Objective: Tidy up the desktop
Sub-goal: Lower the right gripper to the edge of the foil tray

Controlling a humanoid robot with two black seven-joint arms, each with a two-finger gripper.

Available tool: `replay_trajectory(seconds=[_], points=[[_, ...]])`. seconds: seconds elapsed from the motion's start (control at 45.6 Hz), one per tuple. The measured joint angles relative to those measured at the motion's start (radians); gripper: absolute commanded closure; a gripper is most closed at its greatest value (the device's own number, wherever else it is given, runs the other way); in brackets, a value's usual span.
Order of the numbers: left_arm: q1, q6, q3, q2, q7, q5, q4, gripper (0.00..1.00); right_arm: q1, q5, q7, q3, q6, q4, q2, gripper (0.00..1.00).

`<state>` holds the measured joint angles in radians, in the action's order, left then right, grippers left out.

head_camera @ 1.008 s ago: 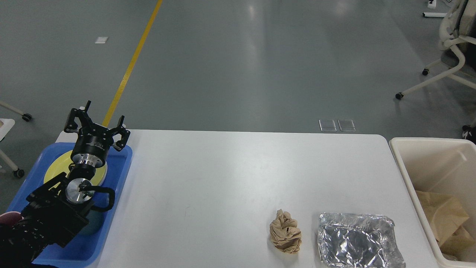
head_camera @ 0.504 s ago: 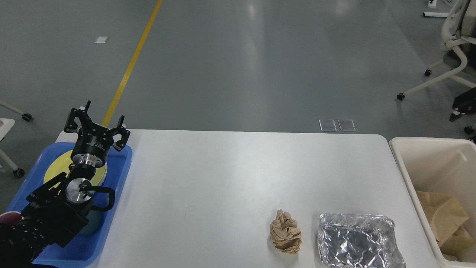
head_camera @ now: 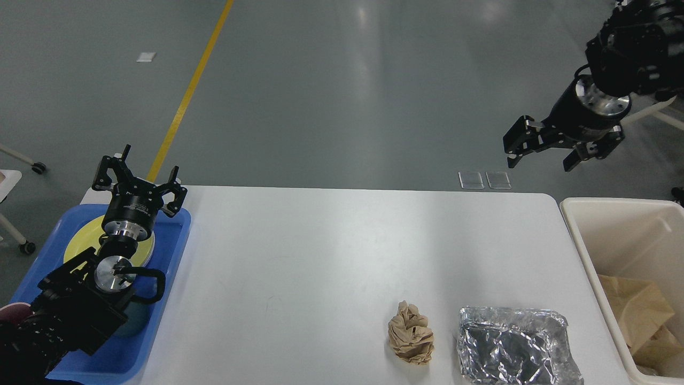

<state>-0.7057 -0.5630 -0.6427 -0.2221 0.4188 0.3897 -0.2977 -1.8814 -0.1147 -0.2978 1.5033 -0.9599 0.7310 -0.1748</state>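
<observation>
Head view, downward over desktop [head_camera: 342, 256]

I see tabletop [head_camera: 331, 251]: tray [head_camera: 165, 278] on its left edge, plate [head_camera: 80, 240] in it; paper wad [head_camera: 410, 332] near-right, foil container [head_camera: 513, 346] right of it; bin [head_camera: 620, 224] beyond right edge.

place: lab or industrial hall | cues: wide grey glossy floor [head_camera: 342, 91]; yellow floor line [head_camera: 187, 93]; wheeled chair base [head_camera: 654, 109]; white table [head_camera: 320, 256] stood alone

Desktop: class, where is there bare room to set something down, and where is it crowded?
The desktop is bare from the blue tray across to the crumpled paper ball. The near right corner is crowded: paper ball beside foil container.
</observation>
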Motion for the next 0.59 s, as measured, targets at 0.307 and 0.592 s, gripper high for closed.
replay_trajectory(seconds=[0.307,0.592], points=[[0.0,0.0,0.0,0.0,0.0,0.0,0.0,0.03,0.114,0.265,-0.001,-0.034,0.0,0.003,0.053,0.04],[0.0,0.0,0.0,0.0,0.0,0.0,0.0,0.03,0.221,0.463,-0.004,-0.033,0.0,0.007,-0.005,0.06]])
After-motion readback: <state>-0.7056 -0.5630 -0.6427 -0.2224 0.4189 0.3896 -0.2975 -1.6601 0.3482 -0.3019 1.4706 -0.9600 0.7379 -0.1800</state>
